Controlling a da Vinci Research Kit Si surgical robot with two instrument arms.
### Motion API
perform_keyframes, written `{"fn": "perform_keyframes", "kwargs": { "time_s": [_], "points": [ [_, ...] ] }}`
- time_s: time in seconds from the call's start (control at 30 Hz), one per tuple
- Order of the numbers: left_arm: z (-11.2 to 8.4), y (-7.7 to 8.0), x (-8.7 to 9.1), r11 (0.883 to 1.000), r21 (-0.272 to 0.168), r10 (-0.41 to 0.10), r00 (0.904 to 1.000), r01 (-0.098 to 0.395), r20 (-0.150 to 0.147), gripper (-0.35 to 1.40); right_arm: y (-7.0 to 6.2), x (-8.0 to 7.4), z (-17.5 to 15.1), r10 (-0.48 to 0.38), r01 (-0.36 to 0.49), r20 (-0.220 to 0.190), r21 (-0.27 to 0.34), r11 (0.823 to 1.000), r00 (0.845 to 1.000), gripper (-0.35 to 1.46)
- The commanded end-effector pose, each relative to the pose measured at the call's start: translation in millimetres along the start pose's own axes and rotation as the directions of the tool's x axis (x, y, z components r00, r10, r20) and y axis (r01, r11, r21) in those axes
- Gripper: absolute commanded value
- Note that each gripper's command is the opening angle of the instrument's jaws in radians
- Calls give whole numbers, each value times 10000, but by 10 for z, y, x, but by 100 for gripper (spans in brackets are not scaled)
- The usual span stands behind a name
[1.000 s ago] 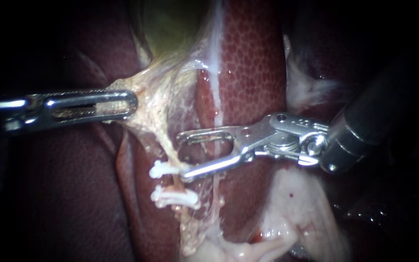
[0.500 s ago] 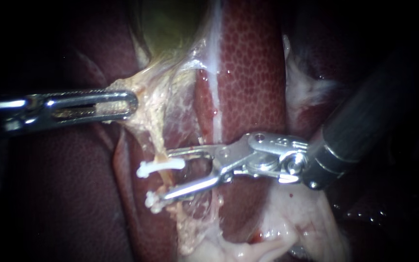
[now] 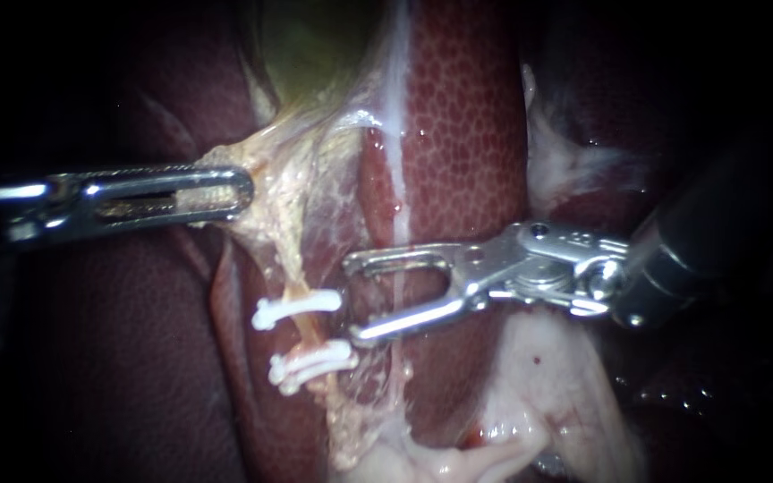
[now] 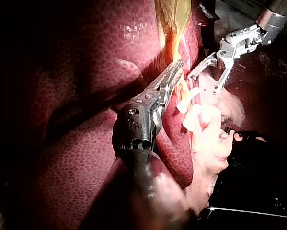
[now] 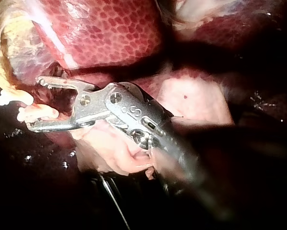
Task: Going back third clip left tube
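Endoscope view: left instrument jaws clamped on pale tissue above left tube, pulling it taut, likely for exposure. White clips sit across tube. Right instrument just beside tube, jaws spread, empty, apparently clear of clips, free to back off.

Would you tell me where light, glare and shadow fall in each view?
Endoscope view: light pools on the liver and clips; the edges go black, dimming the shaft of the right instrument. Left wrist view: the left instrument, shut on tissue, has a shadowed shaft. Right wrist view: open jaws lit, shaft dark.
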Motion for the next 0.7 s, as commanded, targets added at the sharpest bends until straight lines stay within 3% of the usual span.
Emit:
{"fn": "perform_keyframes", "kwargs": {
  "time_s": [0.03, 0.4, 0.57, 0.7],
  "points": [
    [0, 0, 0, 10000, 2, -1, 10000, 1, -4, -35, -4, 3, -7, -147, 147, -1, -42, 9999, 9999, 60],
    [1, 1, 0, 10000, 5, 0, 10000, 0, -5, -35, -36, 47, -74, -829, 838, 191, -463, 9954, 9964, 60],
    [2, 1, 0, 10000, 2, -1, 10000, 1, -3, -35, -48, 62, -83, -1004, 1018, 296, -503, 9935, 9945, 60],
    [3, 1, 0, 10000, -4, 0, 10000, 0, 0, -35, -54, 65, -81, -1068, 1082, 302, -494, 9929, 9938, 60]
  ]
}}
